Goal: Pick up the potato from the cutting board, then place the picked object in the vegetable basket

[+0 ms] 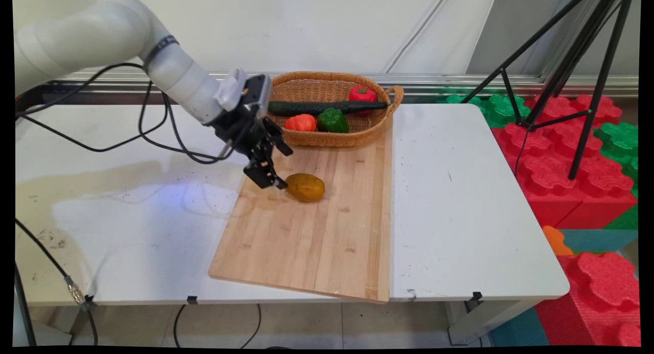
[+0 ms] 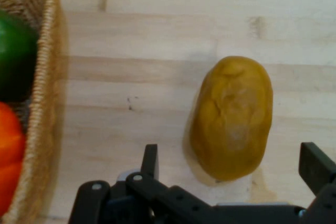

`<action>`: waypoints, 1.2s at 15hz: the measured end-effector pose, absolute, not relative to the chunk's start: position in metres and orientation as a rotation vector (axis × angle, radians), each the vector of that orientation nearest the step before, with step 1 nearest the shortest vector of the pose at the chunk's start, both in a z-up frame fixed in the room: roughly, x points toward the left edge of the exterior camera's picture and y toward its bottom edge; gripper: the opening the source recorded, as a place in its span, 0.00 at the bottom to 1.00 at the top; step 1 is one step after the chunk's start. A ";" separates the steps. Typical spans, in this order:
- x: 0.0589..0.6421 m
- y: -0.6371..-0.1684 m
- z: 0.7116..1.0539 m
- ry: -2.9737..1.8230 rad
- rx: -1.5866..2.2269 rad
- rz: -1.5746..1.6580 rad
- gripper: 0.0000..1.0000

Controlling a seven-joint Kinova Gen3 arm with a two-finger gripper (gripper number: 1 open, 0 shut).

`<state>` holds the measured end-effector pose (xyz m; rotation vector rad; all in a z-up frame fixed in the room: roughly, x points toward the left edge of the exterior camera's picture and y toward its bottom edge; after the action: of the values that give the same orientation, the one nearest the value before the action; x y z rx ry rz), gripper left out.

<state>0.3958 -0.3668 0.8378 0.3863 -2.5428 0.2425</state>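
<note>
Black two-finger gripper [image 2: 231, 166] hung spread just short of brown oval potato [image 1: 305, 187], mid wooden cutting board [image 1: 317, 241]; best centred before closing.

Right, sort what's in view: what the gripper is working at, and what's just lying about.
At the gripper:
- gripper, open, fingers just short of the potato
- potato, lying on the cutting board

Lying about:
- basket holding cucumber, green pepper, orange pepper, red pepper
- tripod
</note>
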 end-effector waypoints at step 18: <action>0.351 -0.391 0.790 -2.595 0.297 0.205 0.00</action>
<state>0.3505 -0.3909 0.7898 0.2969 -2.5949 0.2050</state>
